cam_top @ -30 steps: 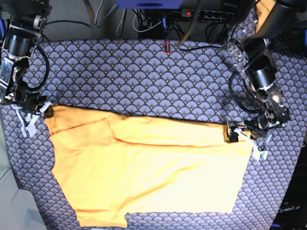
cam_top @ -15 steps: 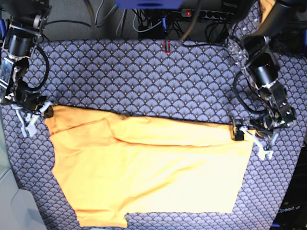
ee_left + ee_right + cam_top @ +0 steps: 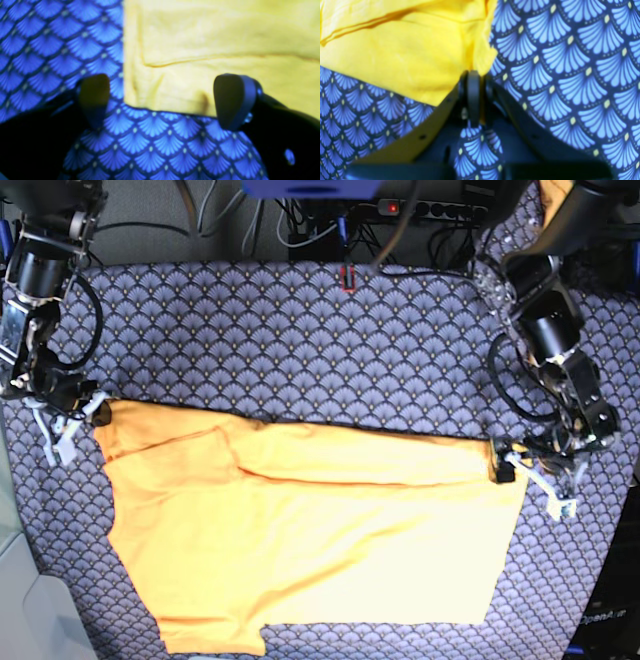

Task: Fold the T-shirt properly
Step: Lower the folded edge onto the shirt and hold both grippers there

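A yellow-orange T-shirt (image 3: 310, 535) lies spread across the lower half of the base view, on a table covered with a dark blue cloth (image 3: 300, 340) printed with pale fan shapes. The shirt's upper edge is folded over on itself, making a long band from the left of the frame to the right.

At the left edge of the base view, the right arm (image 3: 35, 310) reaches down from the upper left corner, bent so that its wrist points toward the shirt's top left corner. The right gripper (image 3: 473, 82) is clenched on the T-shirt: in the right wrist view, its two dark fingers are pressed together in the centre of the frame with a bunched corner of yellow fabric pinched between them.

On the right side of the base view, the left arm (image 3: 550, 330) descends from the upper right corner and curls inward to the shirt's top right corner. The left gripper (image 3: 162, 100) is released, its dark fingertips (image 3: 231, 100) spread wide apart. In the left wrist view, the shirt's corner lies flat on the cloth between and just beyond the two tips, gripped by neither.
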Controlling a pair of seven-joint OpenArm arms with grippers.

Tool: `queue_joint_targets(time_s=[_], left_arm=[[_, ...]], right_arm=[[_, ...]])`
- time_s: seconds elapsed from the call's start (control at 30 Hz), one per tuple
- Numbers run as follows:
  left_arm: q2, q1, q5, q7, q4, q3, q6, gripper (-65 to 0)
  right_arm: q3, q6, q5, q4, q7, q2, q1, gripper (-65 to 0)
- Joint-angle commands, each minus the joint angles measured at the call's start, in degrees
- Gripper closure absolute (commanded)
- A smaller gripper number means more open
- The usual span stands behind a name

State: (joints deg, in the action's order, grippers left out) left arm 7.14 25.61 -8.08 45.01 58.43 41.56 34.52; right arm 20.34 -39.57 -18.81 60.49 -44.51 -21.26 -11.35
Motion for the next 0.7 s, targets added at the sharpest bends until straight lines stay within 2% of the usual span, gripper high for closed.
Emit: queue_joint_targets(time_s=[0.0, 0.23, 0.43, 0.67], left_arm=[[0.6, 1.3, 0.8, -1.0, 0.8, 0.0, 0.1, -65.0], [0.6, 1.3, 2.1, -1.1, -1.3, -0.1, -0.8, -65.0], [0.7, 1.6, 1.9, -5.7, -7.8, 0.0, -0.8, -65.0], [0.7, 1.4, 2.0, -5.2, -8.5, 0.0, -0.8, -64.9]], right_arm=[[-0.3, -0.4, 0.5, 0.2, -1.9, -0.2, -0.1, 0.0], [-0.3, -0.4, 0.5, 0.2, -1.9, -0.2, -0.1, 0.0], [-0.3, -0.4, 0.5, 0.2, -1.9, -0.2, -0.1, 0.0], [-0.3, -0.4, 0.5, 0.2, -1.9, -0.3, -0.1, 0.0]])
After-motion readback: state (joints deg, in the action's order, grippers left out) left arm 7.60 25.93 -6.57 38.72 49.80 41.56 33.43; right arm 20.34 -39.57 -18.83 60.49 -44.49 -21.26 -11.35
